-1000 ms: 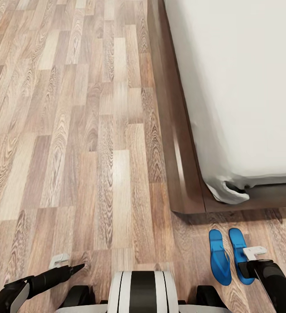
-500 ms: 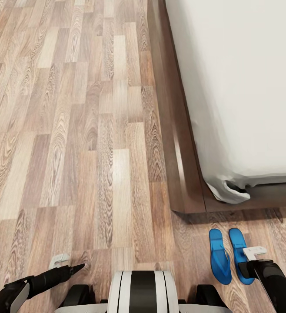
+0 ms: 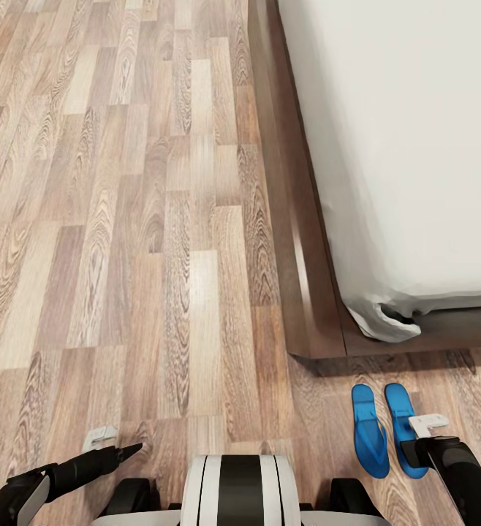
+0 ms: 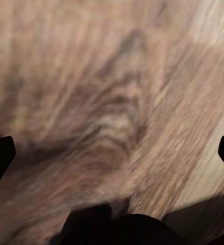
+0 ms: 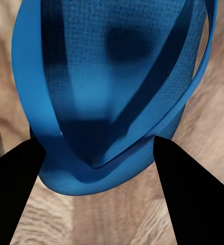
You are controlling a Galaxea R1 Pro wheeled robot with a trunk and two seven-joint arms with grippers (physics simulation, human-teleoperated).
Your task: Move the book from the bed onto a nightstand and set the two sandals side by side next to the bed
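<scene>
right gripper (image 5: 96, 168) hangs spread just over the right sandal (image 3: 405, 429), beside its twin (image 3: 368, 431). both lie near the bed (image 3: 299, 277) corner. left gripper (image 4: 112, 153) gapes over bare floor (image 3: 123, 219).

Bright blue sandals (image 3: 384, 431), grey-brown wood-grain floor (image 3: 123, 219), pale-grey mattress (image 3: 416, 146)

Home bedroom, simulator render. Evidence: large low bed (image 3: 299, 241) with a dark-brown wood platform frame, plain pale mattress (image 3: 408, 146) on top with its cover bunched at the near corner. Wood-plank floor (image 3: 123, 219), grey-brown, domestic laminate look, runs alongside and past the foot of the frame. Pair of blue sandals (image 3: 384, 429) sits side by side on the floor just off the bed corner. Household stuff, living space.
</scene>
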